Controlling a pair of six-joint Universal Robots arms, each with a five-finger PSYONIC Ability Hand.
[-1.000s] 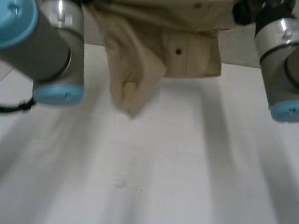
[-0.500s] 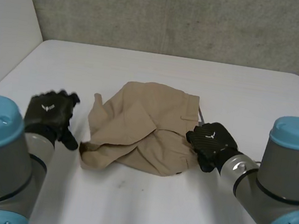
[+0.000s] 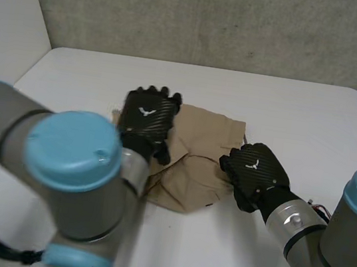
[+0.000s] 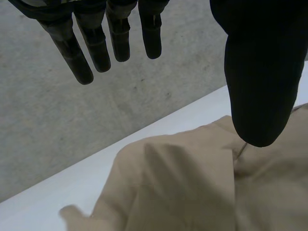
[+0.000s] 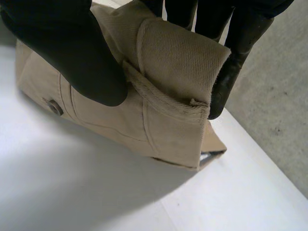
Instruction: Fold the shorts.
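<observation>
While pinching a bunched edge of the shorts (image 5: 168,120) between thumb and fingers of right hand (image 3: 253,171), seemingly to anchor it, hovering left hand (image 3: 147,119) over crumpled cloth beneath its palm, fingers straight, holding nothing, likely to smooth it.

Beyond left hand (image 3: 147,119): bare table (image 3: 290,103); free
Under its palm: shorts (image 3: 208,135); in the way
Beside right hand (image 3: 253,171): table free
</observation>
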